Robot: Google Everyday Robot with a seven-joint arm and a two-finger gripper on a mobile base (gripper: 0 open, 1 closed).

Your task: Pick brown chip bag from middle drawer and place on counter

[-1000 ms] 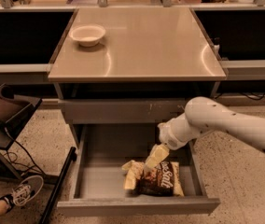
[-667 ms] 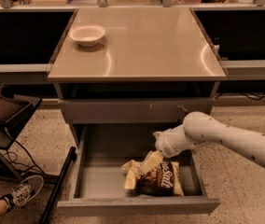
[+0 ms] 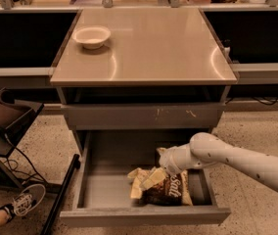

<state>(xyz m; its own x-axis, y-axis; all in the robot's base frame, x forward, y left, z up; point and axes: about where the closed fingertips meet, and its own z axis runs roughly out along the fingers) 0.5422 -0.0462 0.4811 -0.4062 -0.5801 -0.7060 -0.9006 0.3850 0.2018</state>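
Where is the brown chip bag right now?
In the camera view, the brown chip bag lies in the open middle drawer, toward its front right, below the counter. The tool is over the bag's left end.

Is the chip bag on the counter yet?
No, the brown chip bag lies in the open middle drawer, with the pincer down at it.

Claw [image 3: 150,178] lower, farther left, at the brown chip bag [image 3: 172,192].
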